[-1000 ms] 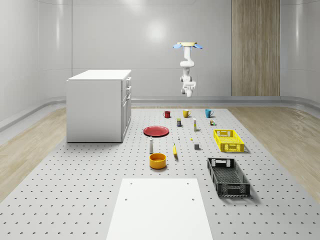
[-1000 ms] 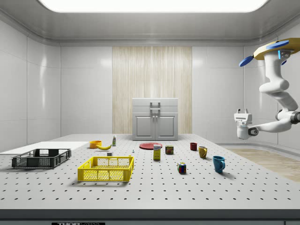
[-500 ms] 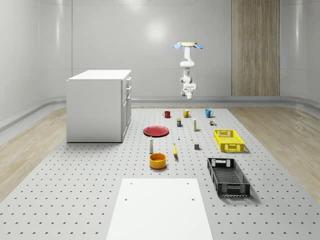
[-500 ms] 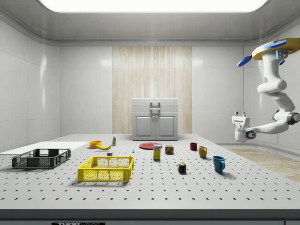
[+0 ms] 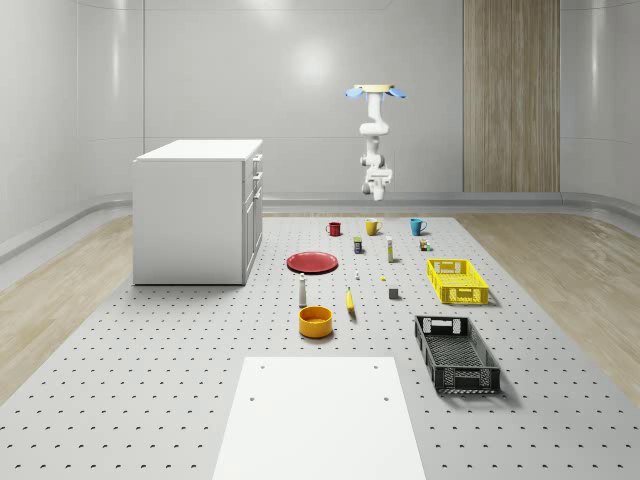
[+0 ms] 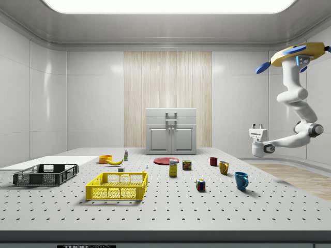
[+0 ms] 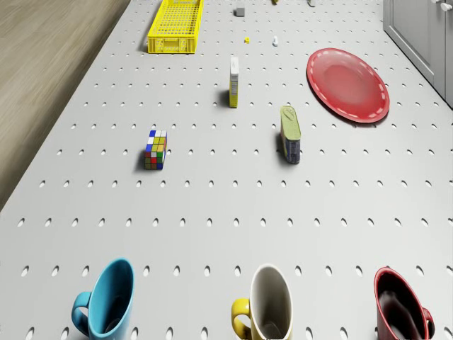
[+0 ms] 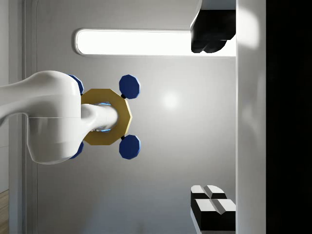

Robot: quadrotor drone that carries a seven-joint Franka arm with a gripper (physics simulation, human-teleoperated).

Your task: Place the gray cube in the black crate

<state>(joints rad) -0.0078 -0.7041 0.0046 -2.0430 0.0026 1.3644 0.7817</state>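
White arm (image 6: pixel 296 111) hangs bent, end effector (image 6: pixel 257 126) pointing upward.

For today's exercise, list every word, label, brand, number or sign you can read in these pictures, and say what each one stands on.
No text can be read.
Plate on the table's front edge: white lettering, too small and cut off to read.
Yellow box: printing on its face, too blurred to read.
Green-topped can: label on its side, too blurred to read.
Mugs, crates, cabinet and drone: no lettering seen.

Three mugs (image 7: pixel 271 304) line the table edge (blue, yellow, red).
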